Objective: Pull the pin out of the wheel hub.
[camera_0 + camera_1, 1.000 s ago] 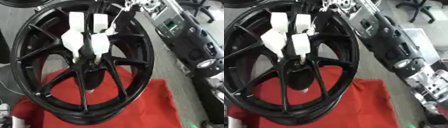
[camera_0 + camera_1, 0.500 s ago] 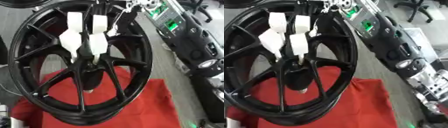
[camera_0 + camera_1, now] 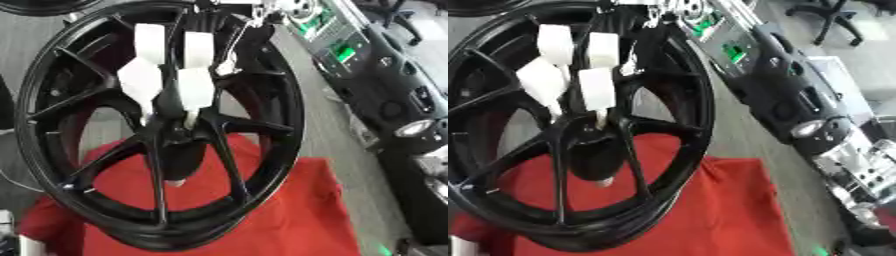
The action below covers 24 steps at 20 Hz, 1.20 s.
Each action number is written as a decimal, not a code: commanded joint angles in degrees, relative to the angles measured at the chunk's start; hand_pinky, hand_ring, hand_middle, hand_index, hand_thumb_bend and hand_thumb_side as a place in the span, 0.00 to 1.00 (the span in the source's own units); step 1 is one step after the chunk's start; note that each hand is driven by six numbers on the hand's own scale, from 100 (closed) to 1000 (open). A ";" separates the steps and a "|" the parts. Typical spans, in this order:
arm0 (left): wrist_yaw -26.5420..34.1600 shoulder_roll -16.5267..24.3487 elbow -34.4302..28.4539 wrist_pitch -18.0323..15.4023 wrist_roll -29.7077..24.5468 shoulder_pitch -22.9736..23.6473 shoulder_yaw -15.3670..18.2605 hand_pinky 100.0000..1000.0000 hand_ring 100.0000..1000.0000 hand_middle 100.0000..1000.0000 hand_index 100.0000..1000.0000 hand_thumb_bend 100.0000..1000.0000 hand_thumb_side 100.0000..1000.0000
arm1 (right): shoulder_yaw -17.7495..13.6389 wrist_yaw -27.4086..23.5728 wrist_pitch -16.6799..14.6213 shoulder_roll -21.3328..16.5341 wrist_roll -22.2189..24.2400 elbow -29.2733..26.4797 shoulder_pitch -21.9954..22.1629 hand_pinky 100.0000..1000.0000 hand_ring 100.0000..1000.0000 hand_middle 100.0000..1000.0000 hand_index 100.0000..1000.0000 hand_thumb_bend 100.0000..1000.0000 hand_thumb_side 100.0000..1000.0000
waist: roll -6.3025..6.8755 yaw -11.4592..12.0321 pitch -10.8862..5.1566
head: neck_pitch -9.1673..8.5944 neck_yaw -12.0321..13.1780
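Unmoved, pin (image 3: 190, 119) points down.

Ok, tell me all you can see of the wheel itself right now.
The wheel is glossy black with thin spokes running to a central hub. It stands tilted on its rim on a red cloth. A hand with white-covered fingers reaches down from above to the hub; it is the right hand.

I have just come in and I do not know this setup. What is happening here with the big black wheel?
A robot hand with white fingers reaches down from the top into the centre of a black wheel, which stands on a red cloth. Its fingertips meet at the hub, seemingly around the pin, which is hard to make out. The hand is the right one.
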 commanded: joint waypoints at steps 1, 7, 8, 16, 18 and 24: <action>-0.25 1.27 -0.67 -0.06 -0.20 -0.59 0.06 0.79 0.90 0.83 0.80 0.13 0.89 | -0.81 -0.81 0.60 -1.82 -0.57 -1.54 -1.20 0.74 0.67 0.54 0.67 0.41 0.00 | 0.27 0.09 -1.17 | -0.13 -0.29; -0.28 1.32 -0.66 -0.02 -0.31 -0.62 0.02 0.79 0.90 0.83 0.80 0.13 0.89 | -0.61 -0.76 1.63 -1.99 -1.33 -1.75 -1.35 0.72 0.65 0.45 0.60 0.37 0.00 | 0.11 0.22 -1.12 | -0.13 -0.38; -0.29 1.33 -0.66 -0.02 -0.31 -0.62 0.03 0.79 0.90 0.83 0.80 0.13 0.89 | -0.59 -0.71 1.72 -2.01 -1.35 -1.72 -1.38 0.72 0.63 0.43 0.58 0.37 0.00 | 0.09 0.24 -1.11 | -0.13 -0.39; -0.34 1.31 -0.67 0.01 -0.40 -0.64 -0.01 0.80 0.90 0.83 0.80 0.13 0.89 | -0.42 -0.57 2.03 -1.98 -1.14 -1.48 -1.52 0.69 0.57 0.33 0.48 0.34 0.00 | -0.02 0.43 -1.02 | -0.13 -0.46; -0.36 1.29 -0.66 0.03 -0.45 -0.63 -0.03 0.80 0.90 0.83 0.80 0.13 0.89 | -0.41 -0.53 2.17 -1.98 -1.24 -1.44 -1.57 0.68 0.55 0.30 0.46 0.32 0.00 | -0.04 0.51 -1.01 | -0.13 -0.47; -0.35 1.34 -0.67 0.04 -0.53 -0.62 -0.01 0.80 0.90 0.83 0.80 0.13 0.89 | -0.55 -0.37 2.45 -2.55 -2.16 -1.84 -2.31 0.65 0.52 0.25 0.41 0.31 0.00 | -0.12 0.78 -1.05 | -0.13 -0.44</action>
